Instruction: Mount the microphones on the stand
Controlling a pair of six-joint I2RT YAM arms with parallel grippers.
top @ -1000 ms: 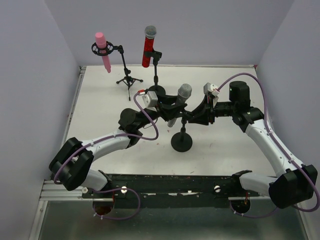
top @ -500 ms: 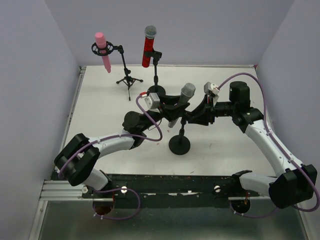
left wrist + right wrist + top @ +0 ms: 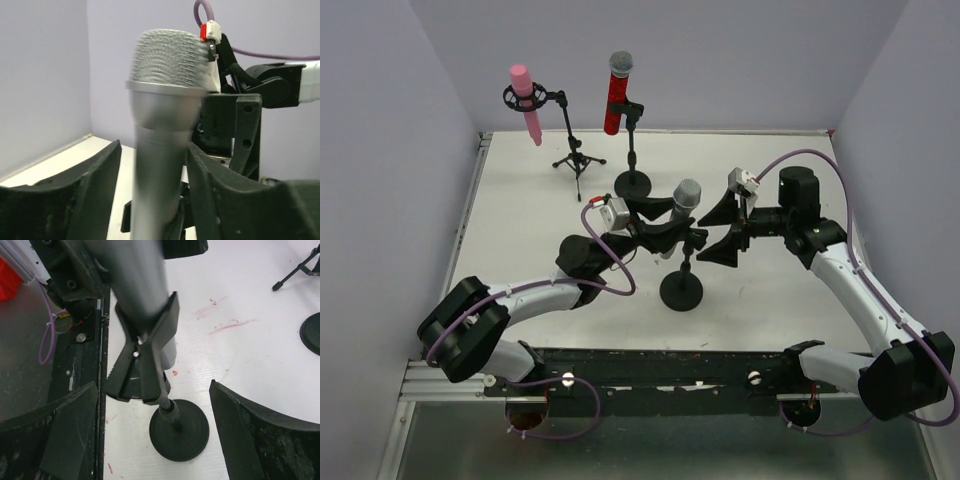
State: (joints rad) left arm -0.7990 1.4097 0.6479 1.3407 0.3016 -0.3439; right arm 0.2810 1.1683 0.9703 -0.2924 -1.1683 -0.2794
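The stand clip (image 3: 147, 365) holds the silver-grey microphone (image 3: 160, 125), left jaws perhaps gripping.

Rear left of desk (image 3: 520, 250): tripod stand (image 3: 576, 150) bearing far-left microphone (image 3: 525, 100); to its right, round-base stand (image 3: 633, 180) bearing second microphone (image 3: 616, 95). In front, centre: near stand (image 3: 681, 290) holding near microphone (image 3: 682, 200), between left pincer (image 3: 668, 225) and right pincer (image 3: 723, 232)

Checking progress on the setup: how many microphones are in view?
3. The pink microphone hangs in the far-left tripod stand, the red microphone in the far round-base stand, the silver-grey microphone clipped in the nearest stand. None seems hidden.
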